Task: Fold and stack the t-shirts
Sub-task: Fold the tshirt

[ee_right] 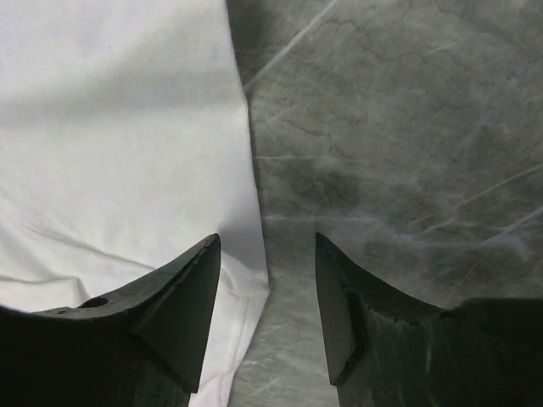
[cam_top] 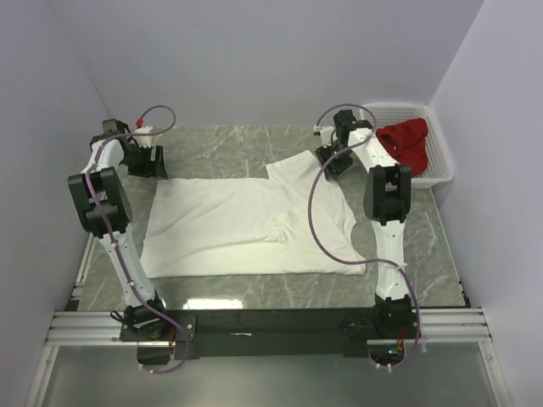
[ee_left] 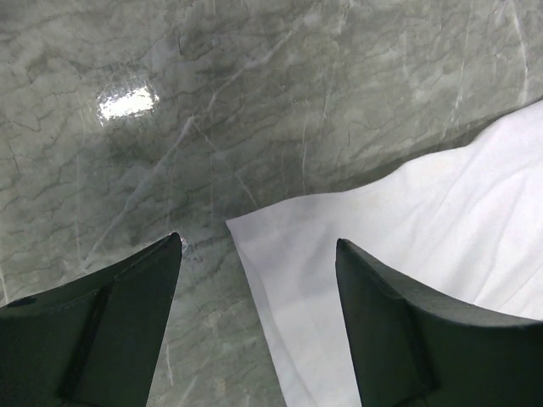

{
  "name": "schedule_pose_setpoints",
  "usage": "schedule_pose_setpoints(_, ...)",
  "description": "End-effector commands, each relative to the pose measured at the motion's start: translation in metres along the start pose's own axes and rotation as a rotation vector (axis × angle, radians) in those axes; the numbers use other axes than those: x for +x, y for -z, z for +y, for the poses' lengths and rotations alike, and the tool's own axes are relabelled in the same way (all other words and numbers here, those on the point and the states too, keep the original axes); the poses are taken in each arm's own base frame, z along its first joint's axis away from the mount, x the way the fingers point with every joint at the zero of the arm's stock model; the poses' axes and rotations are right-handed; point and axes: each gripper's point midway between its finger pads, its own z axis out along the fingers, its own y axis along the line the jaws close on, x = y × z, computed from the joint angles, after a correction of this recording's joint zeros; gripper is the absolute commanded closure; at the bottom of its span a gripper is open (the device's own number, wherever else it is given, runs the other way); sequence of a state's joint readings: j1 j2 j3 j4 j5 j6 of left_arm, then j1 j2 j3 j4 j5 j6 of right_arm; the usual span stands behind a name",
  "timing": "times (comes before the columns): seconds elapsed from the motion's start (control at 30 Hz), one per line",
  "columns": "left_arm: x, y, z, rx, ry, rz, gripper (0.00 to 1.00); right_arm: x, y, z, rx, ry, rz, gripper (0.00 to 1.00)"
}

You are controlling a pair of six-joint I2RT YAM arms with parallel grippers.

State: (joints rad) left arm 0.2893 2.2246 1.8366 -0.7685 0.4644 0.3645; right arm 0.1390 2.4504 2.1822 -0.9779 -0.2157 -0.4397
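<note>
Both the left tool (ee_left: 256,242) and right tool (ee_right: 267,237) hang jaws apart over far edges of the white t-shirt (cam_top: 246,225) flat on the counter (cam_top: 221,144); closing off-edge could miss cloth, skewing the fold.

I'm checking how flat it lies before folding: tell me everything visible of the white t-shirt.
The white t-shirt is plain soft cloth, spread flat on the grey marble table, hem leftward, round neck rightward, lightly creased mid-body. The open left hand straddles a hem corner; the open right hand stands over a sleeve edge.
</note>
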Motion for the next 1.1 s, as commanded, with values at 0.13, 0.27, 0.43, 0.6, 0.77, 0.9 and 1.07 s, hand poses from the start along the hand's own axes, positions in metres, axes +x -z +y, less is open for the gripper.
schedule_pose_setpoints(0.13,-0.007,0.006,0.004,-0.019,-0.021,-0.012,0.2,-0.016,-0.007,0.002,0.038,0.097,-0.005,0.39)
schedule_pose_setpoints(0.27,-0.006,0.006,0.005,-0.019,-0.024,-0.011,0.2,-0.021,-0.006,0.0,0.033,0.118,-0.002,0.63)
schedule_pose_setpoints(0.43,-0.006,0.003,0.006,-0.019,-0.021,0.0,0.2,-0.02,-0.008,0.009,0.017,0.12,0.032,0.73)
schedule_pose_setpoints(0.6,-0.01,0.003,0.007,-0.018,-0.027,-0.011,0.21,-0.019,-0.008,0.01,0.022,0.121,0.036,1.0)
schedule_pose_setpoints(0.77,-0.015,0.0,0.006,0.013,-0.072,-0.026,0.27,-0.014,-0.004,0.011,0.034,0.133,0.038,1.0)
schedule_pose_setpoints(0.9,-0.013,-0.001,-0.005,0.095,-0.135,-0.014,0.34,-0.018,0.007,0.011,0.046,0.135,0.004,1.0)
schedule_pose_setpoints(1.07,-0.015,-0.005,-0.012,0.181,-0.266,-0.012,0.38,-0.022,0.015,0.012,0.047,0.129,-0.009,1.0)
